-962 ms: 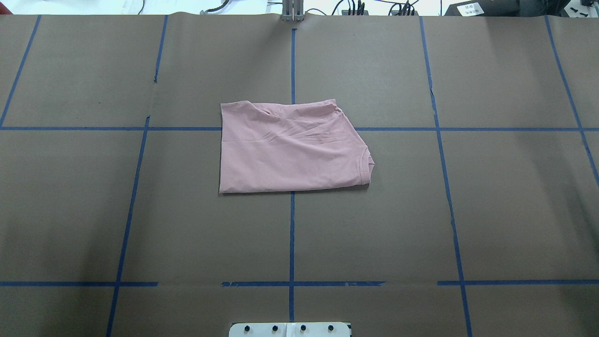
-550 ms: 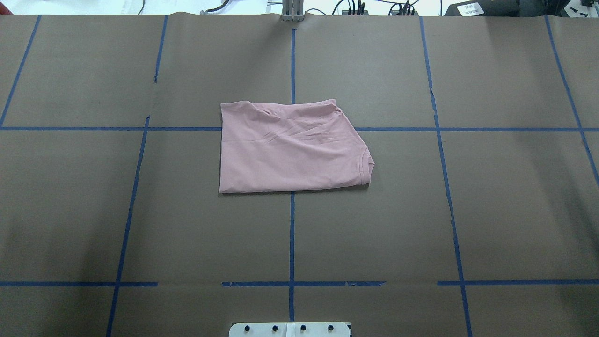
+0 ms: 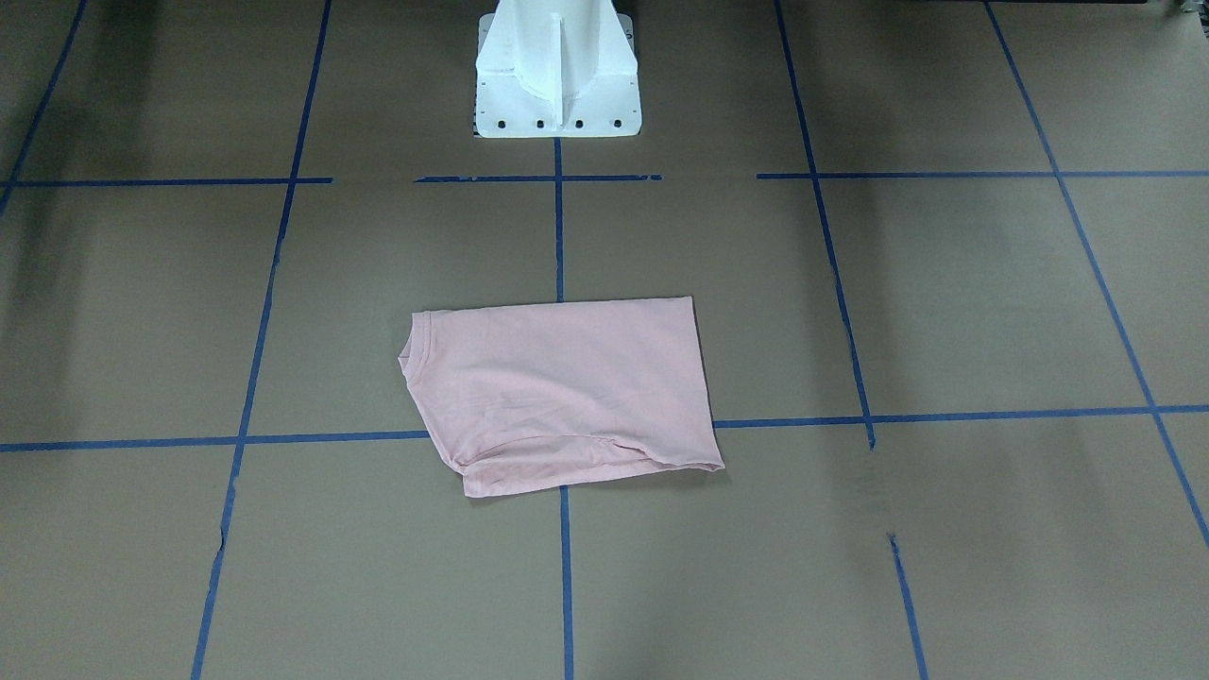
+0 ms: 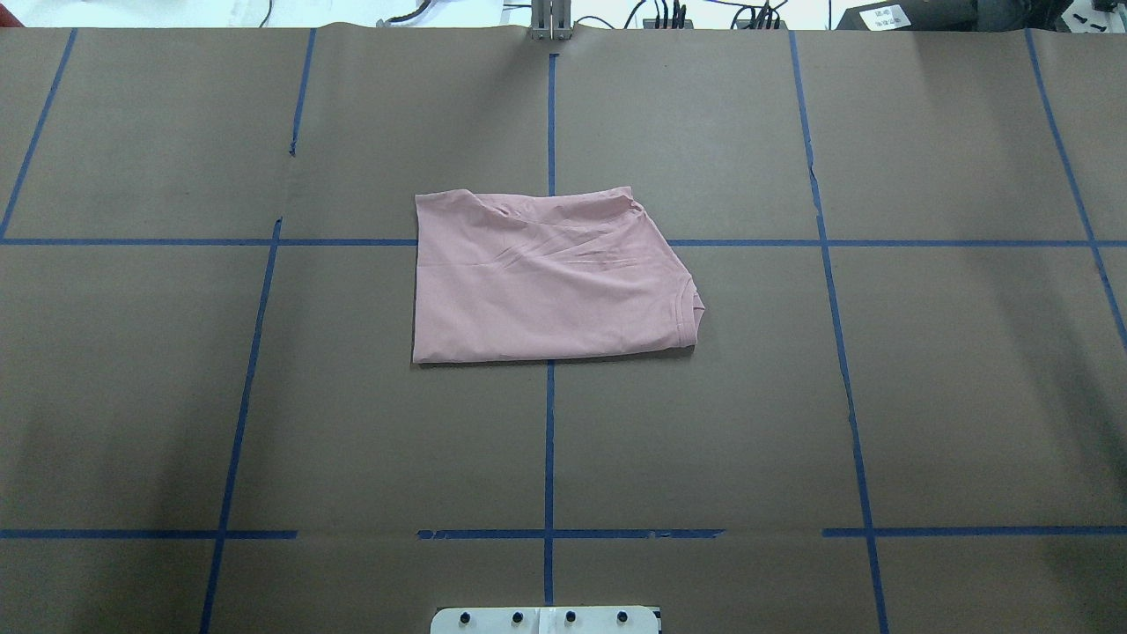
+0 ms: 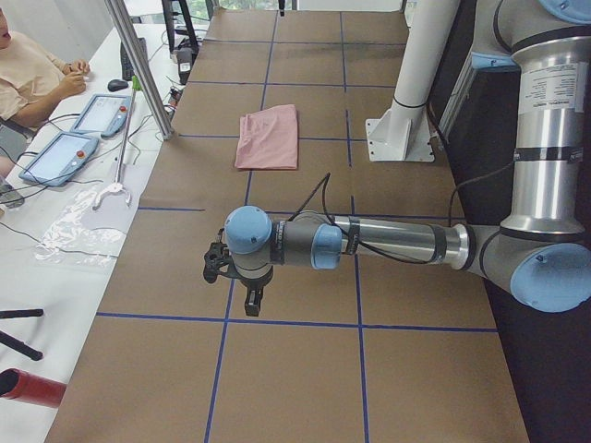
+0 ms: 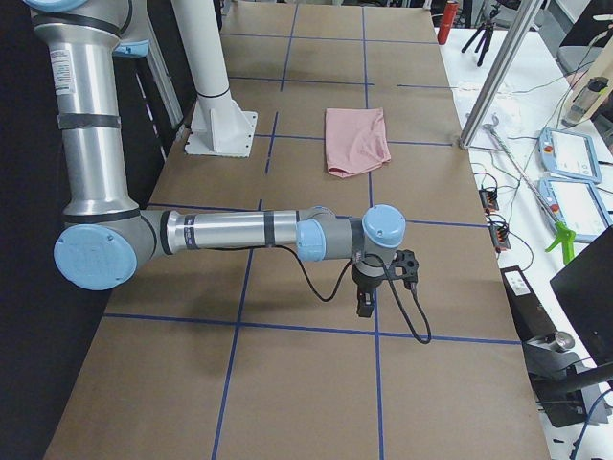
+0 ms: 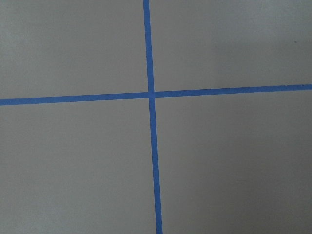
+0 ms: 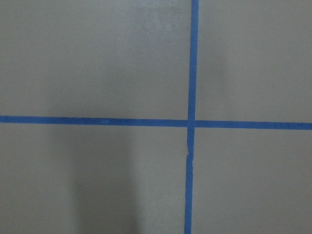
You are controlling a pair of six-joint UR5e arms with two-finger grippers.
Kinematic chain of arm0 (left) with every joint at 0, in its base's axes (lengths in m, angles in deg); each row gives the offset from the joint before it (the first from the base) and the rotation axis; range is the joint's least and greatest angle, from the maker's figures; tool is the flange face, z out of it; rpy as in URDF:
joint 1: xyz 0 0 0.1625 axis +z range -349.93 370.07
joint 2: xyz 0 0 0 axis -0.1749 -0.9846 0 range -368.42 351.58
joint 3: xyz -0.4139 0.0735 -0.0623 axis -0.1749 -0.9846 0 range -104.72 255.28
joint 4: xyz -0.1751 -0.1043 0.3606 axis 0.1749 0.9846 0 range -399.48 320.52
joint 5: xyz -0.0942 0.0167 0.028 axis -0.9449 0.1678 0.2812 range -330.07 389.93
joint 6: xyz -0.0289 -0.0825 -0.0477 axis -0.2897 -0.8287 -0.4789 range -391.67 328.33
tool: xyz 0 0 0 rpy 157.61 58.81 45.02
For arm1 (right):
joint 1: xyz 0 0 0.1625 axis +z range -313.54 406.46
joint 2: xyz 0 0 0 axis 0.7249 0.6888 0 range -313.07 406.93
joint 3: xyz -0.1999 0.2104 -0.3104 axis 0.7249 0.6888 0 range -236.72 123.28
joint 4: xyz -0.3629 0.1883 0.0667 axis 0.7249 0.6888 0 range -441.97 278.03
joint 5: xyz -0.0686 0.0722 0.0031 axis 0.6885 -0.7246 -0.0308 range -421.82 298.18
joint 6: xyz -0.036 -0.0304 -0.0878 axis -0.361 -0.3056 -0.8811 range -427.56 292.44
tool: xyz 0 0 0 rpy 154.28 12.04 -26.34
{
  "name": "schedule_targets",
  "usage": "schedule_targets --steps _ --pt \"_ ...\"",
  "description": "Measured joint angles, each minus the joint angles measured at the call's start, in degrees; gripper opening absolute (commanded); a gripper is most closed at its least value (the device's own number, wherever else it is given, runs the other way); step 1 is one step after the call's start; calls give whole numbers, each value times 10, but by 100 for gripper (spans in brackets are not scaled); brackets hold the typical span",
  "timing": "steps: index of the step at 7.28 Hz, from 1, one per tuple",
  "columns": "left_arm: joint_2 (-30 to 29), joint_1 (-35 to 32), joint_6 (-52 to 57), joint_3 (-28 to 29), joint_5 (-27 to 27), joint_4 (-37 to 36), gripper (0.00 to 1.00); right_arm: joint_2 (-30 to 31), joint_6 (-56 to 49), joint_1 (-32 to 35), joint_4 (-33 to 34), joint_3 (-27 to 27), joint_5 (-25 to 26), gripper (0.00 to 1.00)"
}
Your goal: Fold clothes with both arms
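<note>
The pale pink T-shirt (image 4: 546, 282) lies folded into a rough rectangle, plain side up, at the middle of the brown table, also seen in the front-facing view (image 3: 557, 387). Nothing touches it. The left arm (image 5: 388, 242) reaches low over the table far from the shirt (image 5: 269, 137), its gripper (image 5: 252, 300) pointing down; I cannot tell if it is open. At the opposite end, the right arm (image 6: 230, 232) is stretched out likewise, away from the shirt (image 6: 356, 140), and its gripper (image 6: 364, 302) cannot be judged either. Both wrist views show only brown paper and blue tape lines.
A white pedestal base (image 3: 557, 85) stands at the robot's side of the table. Blue tape (image 4: 548, 440) marks a grid on the paper. A person (image 5: 28, 69) sits at a side table with control tablets (image 5: 55, 157); a metal post (image 5: 138, 65) rises at the table's edge.
</note>
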State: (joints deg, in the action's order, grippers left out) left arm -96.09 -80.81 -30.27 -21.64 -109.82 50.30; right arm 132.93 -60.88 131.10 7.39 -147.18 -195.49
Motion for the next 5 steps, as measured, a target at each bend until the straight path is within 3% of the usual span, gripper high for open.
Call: schedule_targets --steps 5 --pt "5 0 0 2 6 -1 100 43 8 21 -2 -38 7 100"
